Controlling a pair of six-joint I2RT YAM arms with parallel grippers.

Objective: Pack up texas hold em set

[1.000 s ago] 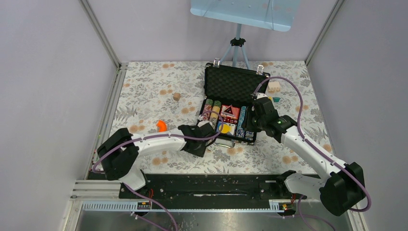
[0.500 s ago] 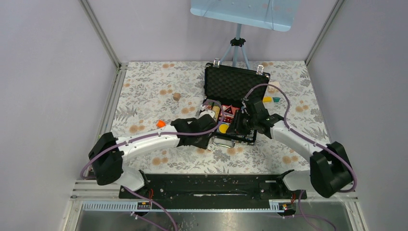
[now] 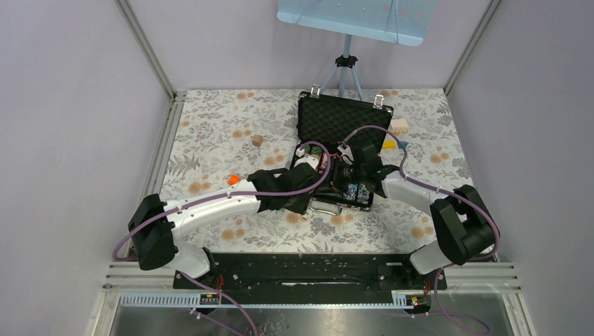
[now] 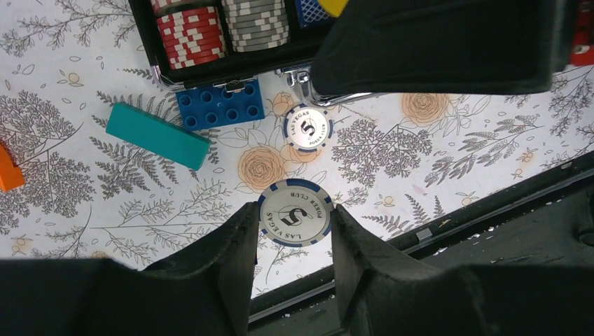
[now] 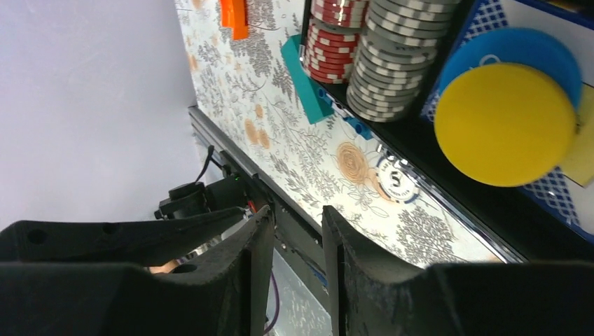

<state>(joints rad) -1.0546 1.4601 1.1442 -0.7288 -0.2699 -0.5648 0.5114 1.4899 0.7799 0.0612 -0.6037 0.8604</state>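
**Chip pinched in left gripper (image 4: 293, 210), case (image 3: 341, 129) open**

Fingers first. On my left wrist feed the two black fingers (image 4: 238, 238) sit against opposite edges of a blue-and-white poker chip (image 4: 294, 213). Its printed face is turned to the camera. It looks larger than the loose chip (image 4: 308, 128) lying on the cloth, so I read it as held clear of the table (image 4: 455, 140).

The right gripper (image 5: 291, 217) has its fingers a narrow gap apart with nothing between them. Through the gap I see only the table's near edge.

Beyond the left fingers, the loose chip lies just in front of the case's front wall. A blue brick (image 4: 220, 103) touches that wall near the left front corner, and a teal brick (image 4: 157, 135) lies tilted just beside it. An orange piece (image 4: 7, 168) shows at the frame's left edge.

Inside the case I see a row of red chips (image 4: 190, 31) with grey chips (image 4: 253, 21) next to it. The right wrist feed adds a yellow disc (image 5: 504, 124) overlapping a blue disc (image 5: 515, 52) in a neighbouring compartment.

From the top camera, the case sits toward the back centre of the floral table. Its foam-lined lid stands up at the rear, and both wrists meet over its front half.
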